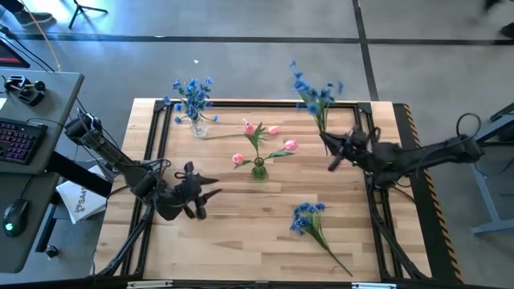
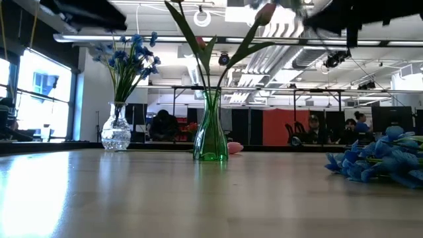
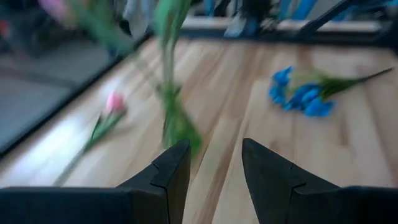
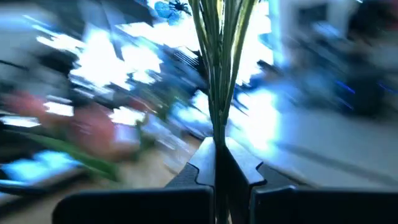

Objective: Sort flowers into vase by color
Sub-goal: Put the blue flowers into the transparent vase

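Stems of a blue spray sit clamped between my right fingers, lifted at two o'clock near the table's far edge. My left gripper waits apart, empty, at eight. Still lying: blue bunch at five, tulips centre. Clear vase at eleven; bare wood lies between.

One vase mid-table, one near far edge; loose spray near front; right tool holds spray.
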`<action>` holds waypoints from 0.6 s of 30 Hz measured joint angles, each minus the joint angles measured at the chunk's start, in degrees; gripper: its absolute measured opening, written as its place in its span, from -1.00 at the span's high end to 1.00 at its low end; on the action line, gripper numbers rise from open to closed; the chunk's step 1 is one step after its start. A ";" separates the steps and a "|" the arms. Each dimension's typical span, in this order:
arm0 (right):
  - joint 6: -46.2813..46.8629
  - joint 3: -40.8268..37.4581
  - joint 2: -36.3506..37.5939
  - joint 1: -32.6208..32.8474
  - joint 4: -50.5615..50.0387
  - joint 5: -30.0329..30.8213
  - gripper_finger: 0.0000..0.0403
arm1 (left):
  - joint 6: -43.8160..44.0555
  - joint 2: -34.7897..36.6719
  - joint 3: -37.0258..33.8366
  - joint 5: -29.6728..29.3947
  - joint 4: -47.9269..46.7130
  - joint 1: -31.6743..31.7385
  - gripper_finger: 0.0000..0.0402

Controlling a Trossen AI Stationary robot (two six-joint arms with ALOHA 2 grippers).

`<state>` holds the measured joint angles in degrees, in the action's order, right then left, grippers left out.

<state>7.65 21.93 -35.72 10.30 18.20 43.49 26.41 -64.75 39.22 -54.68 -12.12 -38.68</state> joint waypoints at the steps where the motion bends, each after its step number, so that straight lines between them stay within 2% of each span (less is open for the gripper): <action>1: -3.24 0.00 0.17 1.77 4.05 -2.01 1.00 | -3.73 0.00 0.00 -0.01 3.23 0.02 0.35; 5: -13.25 0.07 -1.97 8.07 18.03 -13.34 1.00 | -18.17 -0.74 0.00 0.47 16.70 0.02 0.35; 10: -19.51 0.07 -11.82 13.66 32.24 -24.99 1.00 | -31.85 -3.71 0.00 6.18 33.09 0.69 0.35; 14: -22.84 1.88 -24.21 16.10 42.64 -28.54 1.00 | -39.23 -7.72 0.00 10.86 45.31 2.17 0.35; 18: -24.56 8.60 -36.69 16.92 44.19 -29.01 1.00 | -45.74 -12.55 0.00 13.10 55.00 3.64 0.35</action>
<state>-16.91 30.53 -72.41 27.22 62.39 14.48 -19.33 -77.30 39.22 -41.58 42.88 -35.04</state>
